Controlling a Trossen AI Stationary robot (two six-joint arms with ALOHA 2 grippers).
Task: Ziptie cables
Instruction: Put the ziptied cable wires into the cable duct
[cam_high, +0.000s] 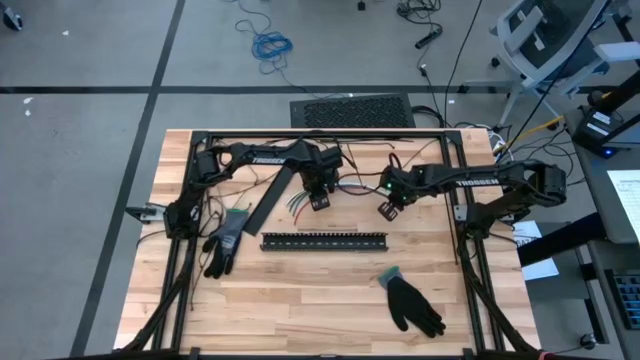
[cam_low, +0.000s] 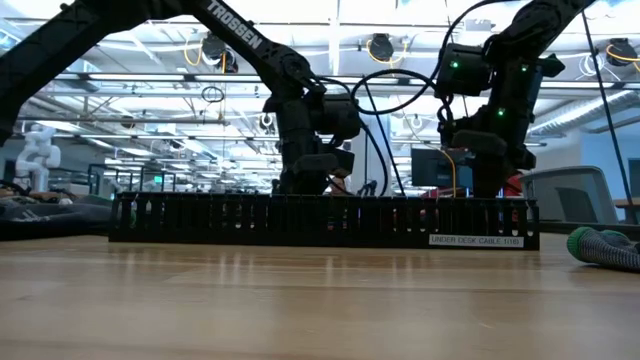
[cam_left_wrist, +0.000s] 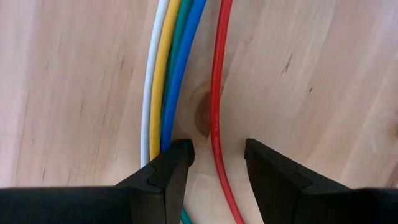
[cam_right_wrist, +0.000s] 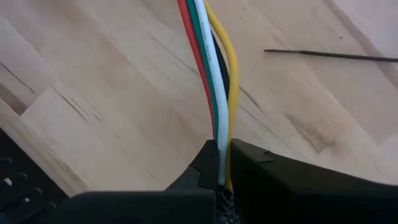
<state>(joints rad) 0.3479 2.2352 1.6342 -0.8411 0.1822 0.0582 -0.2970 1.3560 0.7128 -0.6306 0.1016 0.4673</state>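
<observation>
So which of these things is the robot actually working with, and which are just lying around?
In use:
- cables
- right hand, shut on the cables
- left hand, open around the red wire

Lying about:
- black slotted strip
- two gloves

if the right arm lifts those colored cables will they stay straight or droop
Probably droop: the cables are thin and already curve on the wood. Likely light and smooth-jacketed, so strands may slip. The red wire already lies apart between the left gripper's open fingers.

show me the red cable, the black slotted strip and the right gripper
red cable (cam_left_wrist: 216, 93), left wrist view: its middle stretch.
black slotted strip (cam_high: 324, 241), high view: centre of its length.
right gripper (cam_right_wrist: 224, 163), right wrist view: between its fingertips.
</observation>
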